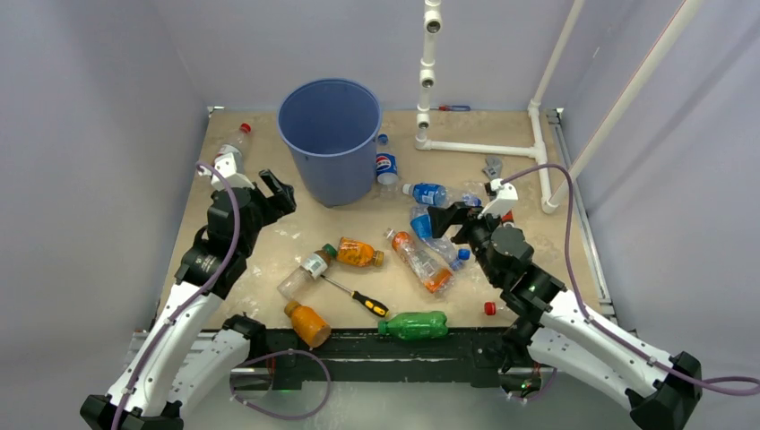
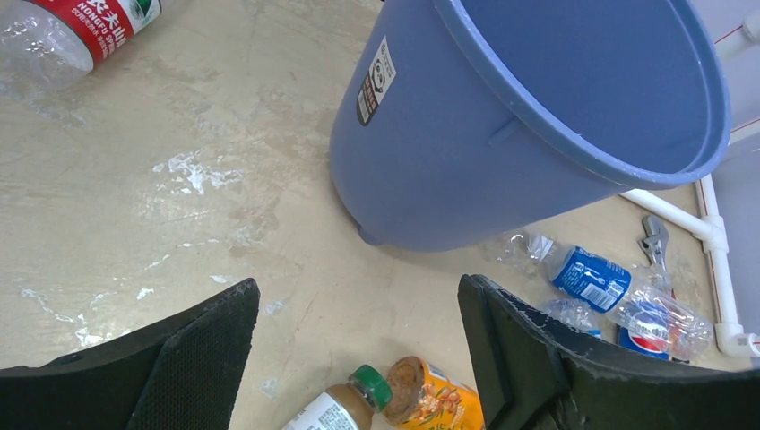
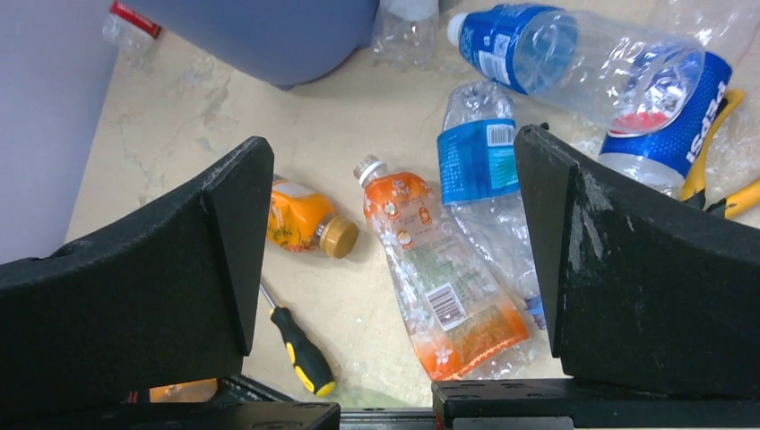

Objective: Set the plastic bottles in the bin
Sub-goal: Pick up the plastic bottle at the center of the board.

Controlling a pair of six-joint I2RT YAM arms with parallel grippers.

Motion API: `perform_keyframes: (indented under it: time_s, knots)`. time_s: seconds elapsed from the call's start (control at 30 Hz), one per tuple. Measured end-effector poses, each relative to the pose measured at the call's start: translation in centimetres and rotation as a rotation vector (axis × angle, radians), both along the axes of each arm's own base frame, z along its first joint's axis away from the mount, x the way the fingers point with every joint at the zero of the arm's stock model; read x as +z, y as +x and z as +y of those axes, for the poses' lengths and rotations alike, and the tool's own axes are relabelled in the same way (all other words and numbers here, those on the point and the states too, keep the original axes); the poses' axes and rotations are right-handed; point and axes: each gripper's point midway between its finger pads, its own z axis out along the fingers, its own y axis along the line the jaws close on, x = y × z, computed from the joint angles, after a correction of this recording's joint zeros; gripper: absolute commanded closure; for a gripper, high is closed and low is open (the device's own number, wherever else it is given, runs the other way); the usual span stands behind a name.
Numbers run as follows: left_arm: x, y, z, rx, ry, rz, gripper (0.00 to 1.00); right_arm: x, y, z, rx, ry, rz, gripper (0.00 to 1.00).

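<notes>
The blue bin (image 1: 329, 139) stands upright at the back of the table, also filling the left wrist view as the bin (image 2: 502, 134). Several plastic bottles lie around: a red-capped one (image 1: 235, 143) far left, a Pepsi one (image 1: 385, 167) beside the bin, blue-labelled ones (image 1: 430, 193), a crushed orange one (image 1: 419, 262), orange ones (image 1: 358, 253) (image 1: 307, 322) and a green one (image 1: 414, 325). My left gripper (image 1: 280, 192) (image 2: 358, 291) is open and empty, left of the bin. My right gripper (image 1: 448, 218) (image 3: 394, 148) is open above the crushed orange bottle (image 3: 444, 278).
A yellow-and-black screwdriver (image 1: 357, 297) lies near the front, between the bottles. A white pipe frame (image 1: 484, 148) stands at the back right, with a grey wrench (image 1: 492, 167) next to it. A red-capped bottle lies front right. Walls close in the table.
</notes>
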Motion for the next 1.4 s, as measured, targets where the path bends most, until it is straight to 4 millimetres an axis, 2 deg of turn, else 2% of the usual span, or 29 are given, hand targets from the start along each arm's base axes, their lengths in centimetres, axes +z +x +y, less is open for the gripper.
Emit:
perform_keyframes:
  time_s: [0.13, 0.3, 0.5, 0.6, 0.7, 0.87, 0.93, 1.07, 1.23, 1.4]
  knots:
    - [0.3, -0.1, 0.0, -0.004, -0.004, -0.011, 0.18, 0.6, 0.0, -0.7, -0.036, 0.022, -0.012, 0.01]
    - [1.0, -0.3, -0.3, -0.033, -0.001, -0.038, 0.18, 0.1, 0.0, -0.9, -0.04, -0.01, -0.005, 0.01]
    - [1.1, -0.3, -1.1, -0.085, 0.002, -0.042, 0.19, -2.2, 1.4, -0.2, -0.067, -0.1, 0.087, 0.01]
    - [1.2, -0.3, -1.3, -0.098, 0.002, -0.048, 0.19, -3.8, 2.1, -0.6, -0.123, -0.15, 0.15, 0.01]
    - [1.3, -0.4, -1.5, -0.108, -0.001, -0.05, 0.19, -4.4, 2.7, -2.1, -0.188, -0.152, 0.185, 0.01]
    - [1.4, -0.4, -1.8, -0.124, -0.007, -0.053, 0.19, -4.7, 5.4, -8.0, -0.378, -0.076, 0.226, 0.01]
    - [1.4, -0.4, -2.0, -0.133, -0.011, -0.054, 0.19, -5.0, 6.2, -9.5, -0.424, -0.047, 0.235, 0.01]
    - [1.5, -0.3, -2.3, -0.147, -0.016, -0.058, 0.19, -6.7, 7.9, -9.5, -0.424, -0.016, 0.273, 0.01]
    - [1.6, -0.4, -2.6, -0.162, -0.021, -0.06, 0.19, -10.4, 9.7, -8.9, -0.404, -0.04, 0.349, 0.01]
    - [1.4, -0.4, -2.8, -0.176, -0.025, -0.057, 0.19, -10.8, 11.3, -7.9, -0.358, -0.066, 0.355, 0.03]
